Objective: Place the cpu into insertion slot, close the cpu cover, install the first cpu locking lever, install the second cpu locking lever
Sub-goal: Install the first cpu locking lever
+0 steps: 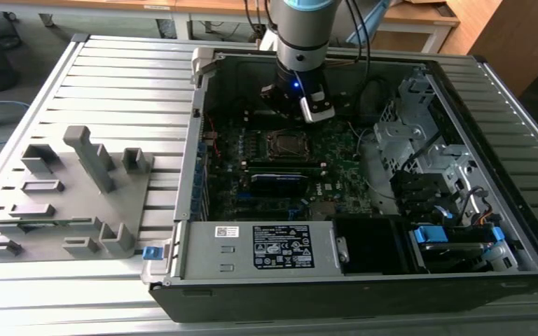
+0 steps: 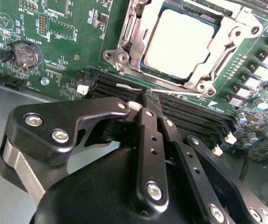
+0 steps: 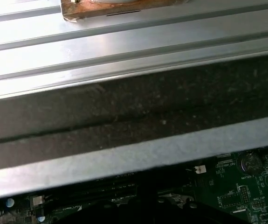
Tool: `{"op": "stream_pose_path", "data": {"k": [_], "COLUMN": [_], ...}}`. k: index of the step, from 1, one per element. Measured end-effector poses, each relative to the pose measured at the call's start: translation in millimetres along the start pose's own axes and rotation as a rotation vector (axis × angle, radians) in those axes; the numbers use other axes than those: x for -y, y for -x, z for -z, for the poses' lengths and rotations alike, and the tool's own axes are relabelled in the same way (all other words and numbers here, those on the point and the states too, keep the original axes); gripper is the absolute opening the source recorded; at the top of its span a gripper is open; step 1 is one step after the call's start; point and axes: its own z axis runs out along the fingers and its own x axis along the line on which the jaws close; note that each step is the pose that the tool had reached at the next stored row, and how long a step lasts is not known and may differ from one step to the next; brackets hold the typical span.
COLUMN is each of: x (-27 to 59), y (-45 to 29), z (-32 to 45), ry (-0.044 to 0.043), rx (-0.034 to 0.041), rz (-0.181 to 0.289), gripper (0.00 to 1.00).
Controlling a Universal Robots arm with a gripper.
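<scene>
There is 1 robot arm (image 1: 302, 28) and 1 open computer case (image 1: 344, 297). The case holds 1 green motherboard (image 1: 344, 164) and 1 white-labelled power supply box (image 1: 269, 246). The board carries 1 insertion slot (image 1: 286, 143). In the second wrist view there is 1 cpu (image 2: 180, 42), 1 cpu cover (image 2: 133, 44) and 1 round coin battery (image 2: 25, 53). That view also shows 1 gripper (image 2: 147, 99) with 2 black fingers (image 2: 150, 140). Outside the case there is 1 grey fixture tray (image 1: 64, 210) and 1 slatted metal table (image 1: 129, 77). The long black memory slots (image 2: 194, 114) overlap too much to count.
</scene>
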Motion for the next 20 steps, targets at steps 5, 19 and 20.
{"op": "stream_pose_path", "data": {"k": [5,19,20], "x": [0.7,-2.5,-2.4], "y": [-0.8,-4.6,-4.6], "z": [-2.9,-5.1,-5.1], "ry": [-0.0007,0.0005,0.0000], "rx": [0.0024,0.0026,0.0026], "rz": [-0.012,-0.012,-0.012], "gripper": [0.10,0.10,0.10]}}
